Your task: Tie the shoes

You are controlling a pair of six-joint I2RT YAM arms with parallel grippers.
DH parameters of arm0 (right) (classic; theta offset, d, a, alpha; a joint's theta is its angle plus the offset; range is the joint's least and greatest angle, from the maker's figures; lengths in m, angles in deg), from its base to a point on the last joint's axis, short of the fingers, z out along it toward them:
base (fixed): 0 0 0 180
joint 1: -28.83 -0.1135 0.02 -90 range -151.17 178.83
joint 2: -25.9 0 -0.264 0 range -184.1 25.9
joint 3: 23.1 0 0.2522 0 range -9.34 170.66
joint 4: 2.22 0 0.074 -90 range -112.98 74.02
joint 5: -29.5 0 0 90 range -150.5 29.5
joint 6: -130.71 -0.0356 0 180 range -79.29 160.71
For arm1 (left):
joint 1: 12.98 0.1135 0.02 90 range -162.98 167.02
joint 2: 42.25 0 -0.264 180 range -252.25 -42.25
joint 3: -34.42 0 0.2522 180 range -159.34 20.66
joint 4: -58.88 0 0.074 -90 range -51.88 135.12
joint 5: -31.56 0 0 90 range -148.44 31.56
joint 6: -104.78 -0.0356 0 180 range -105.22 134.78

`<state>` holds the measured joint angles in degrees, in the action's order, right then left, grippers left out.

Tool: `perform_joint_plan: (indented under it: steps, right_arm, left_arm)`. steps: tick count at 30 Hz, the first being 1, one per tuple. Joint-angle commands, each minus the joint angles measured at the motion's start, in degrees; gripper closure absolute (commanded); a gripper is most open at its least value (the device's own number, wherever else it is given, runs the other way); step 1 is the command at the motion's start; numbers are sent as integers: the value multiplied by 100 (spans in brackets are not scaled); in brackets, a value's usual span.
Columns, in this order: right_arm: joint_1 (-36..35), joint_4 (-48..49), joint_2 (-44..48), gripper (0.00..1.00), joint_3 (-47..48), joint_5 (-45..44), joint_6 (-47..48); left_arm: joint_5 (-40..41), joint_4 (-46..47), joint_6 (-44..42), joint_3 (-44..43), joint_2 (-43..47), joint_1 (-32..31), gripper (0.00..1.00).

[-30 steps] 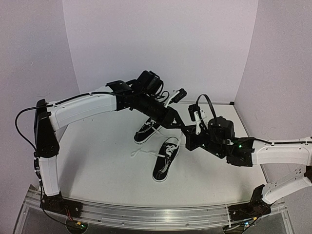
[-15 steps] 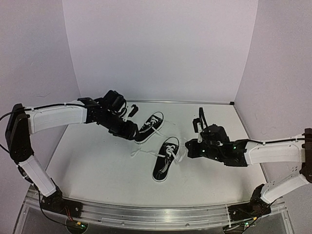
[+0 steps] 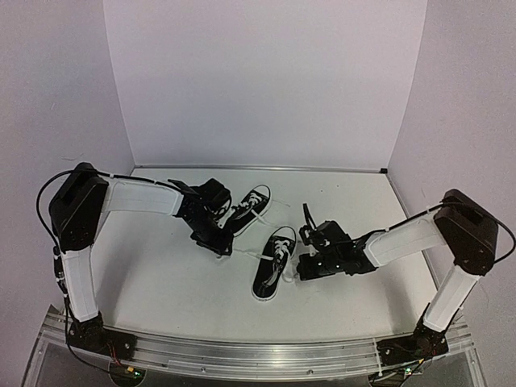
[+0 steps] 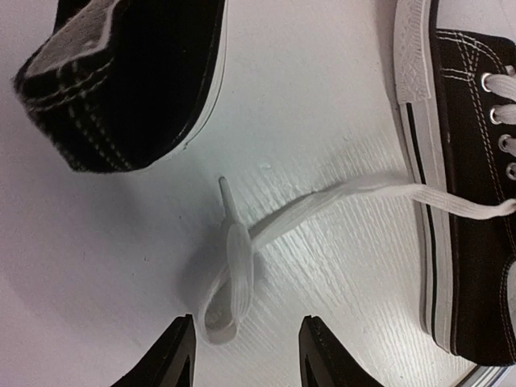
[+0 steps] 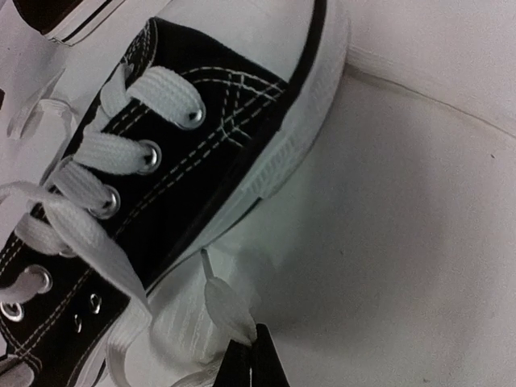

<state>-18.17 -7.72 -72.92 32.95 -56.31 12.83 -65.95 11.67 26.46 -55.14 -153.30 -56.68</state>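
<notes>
- Now, at the left: the left claw (image 4: 247, 343) hangs low over the worktop (image 3: 153, 274) with its jaws spread and nothing held. The folded end of the left lace (image 4: 234, 266) lies flat between the fingers.
- Risk: the lace hugs the surface. If the claw closes too high it takes only air. If it closes too low, the tips scrape the worktop and may nudge the fold out from between them.
- The far shoe (image 3: 248, 208) lies just beside the left claw, heel toward it, untied. A sideways move of the claw could clip the heel and shift the shoe.
- The near shoe (image 3: 274, 262) sits between the two claws, untied, with one lace end running out on each side.
- Risk: the shoe looks light and nothing pins it. A one-sided pull would likely drag or turn it, or draw the lace through the eyelets and leave the ends uneven.
- The right lace end (image 5: 224, 302) lies on the worktop just beside the sole and runs in under the right claw (image 5: 250, 363). The claw's tips are pressed together, and I cannot tell whether the lace is pinched or merely beneath them.
- Risk: if the lace is not caught, a lift brings up nothing and it drops back slack.
</notes>
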Motion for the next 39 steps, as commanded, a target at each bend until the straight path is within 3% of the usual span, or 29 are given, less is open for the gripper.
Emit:
perform_joint_plan:
  steps: [1, 7, 15, 21, 25, 31, 34, 39]
  right_arm:
    - [97, 405, -432, 100, 432, 281, 331]
    - [95, 499, -818, 100, 779, 478, 584]
    - [98, 652, -1095, 100, 1049, 918, 759]
    - [76, 921, -1071, 100, 964, 1455, 642]
    - [69, 958, -442, 100, 656, 1783, 332]
    - [247, 152, 1019, 100, 404, 853, 286]
    - [452, -220, 1001, 100, 587, 476, 459]
    - [586, -297, 230, 100, 860, 514, 742]
  left_arm:
    - [105, 232, -186, -487, -276, -1, 58]
    - [150, 422, -201, -468, -544, 2, 69]
    - [232, 680, 57, 247, -36, 2, 100]
    - [45, 918, 344, 1252, 1110, -84, 100]
    - [21, 841, 506, 1552, 1732, -155, 100]
    - [-117, 692, 612, 1665, 2637, -156, 100]
    - [-110, 804, 595, 1697, 2640, -156, 100]
    - [-119, 1121, 538, 1388, 1845, -209, 100]
